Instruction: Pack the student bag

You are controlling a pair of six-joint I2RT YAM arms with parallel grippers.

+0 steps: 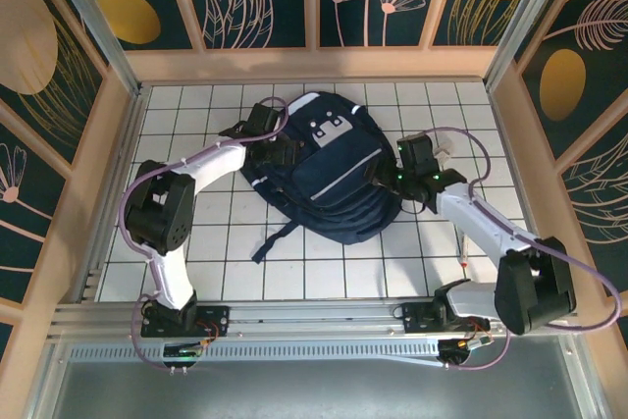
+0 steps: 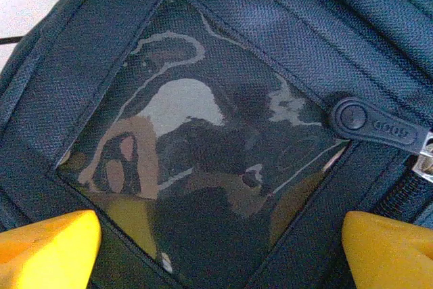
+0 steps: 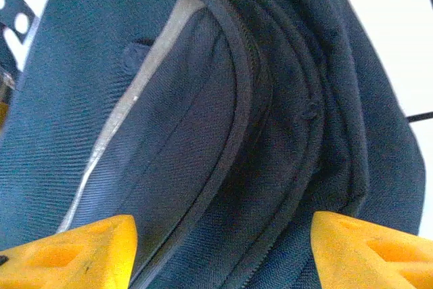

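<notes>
White gridded table (image 1: 221, 252) holds the bag (image 1: 334, 193) at centre, a strap (image 1: 278, 237) trailing forward. Over its glossy clear pocket (image 2: 203, 147), contents lost in glare, the left gripper (image 2: 216, 252) spreads its jaws; the right gripper (image 3: 223, 252) gapes over cropped zip seams (image 3: 245, 99).

Top view: left tool (image 1: 283, 151) tips melt into the dark student bag (image 1: 339, 193), can't split them. Left wrist view: yellow fingers (image 2: 47, 248) chopped by the bottom edge, zip pull (image 2: 375, 123) running off right, glare smearing the clear window (image 2: 196, 133). The right tool (image 3: 222, 225): finger stubs, cropped likewise.
</notes>
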